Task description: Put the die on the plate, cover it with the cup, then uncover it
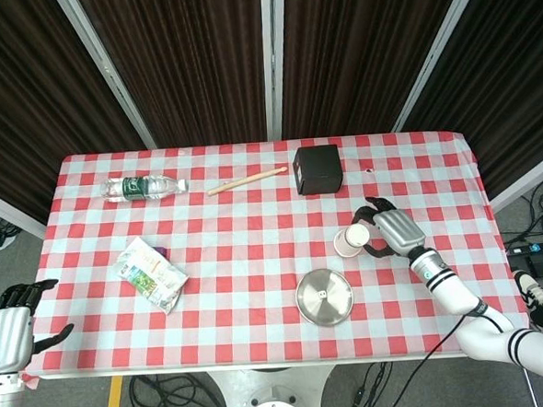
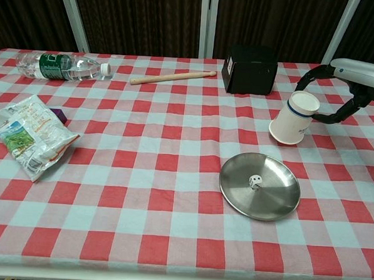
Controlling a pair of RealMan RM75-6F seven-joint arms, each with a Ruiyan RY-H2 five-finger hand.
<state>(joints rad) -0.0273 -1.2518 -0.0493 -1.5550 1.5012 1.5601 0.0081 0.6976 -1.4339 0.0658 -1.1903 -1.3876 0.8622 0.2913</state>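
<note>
Now right robot hand holds cup tilted, mouth toward plate.

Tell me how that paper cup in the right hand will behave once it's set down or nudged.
The paper cup looks thin-walled and light, so the right hand could probably dent it by squeezing. It is tilted now; released like this, it may tip and roll in a curve, since it tapers. Set down flat, a slight nudge would likely slide it on the tablecloth.
</note>
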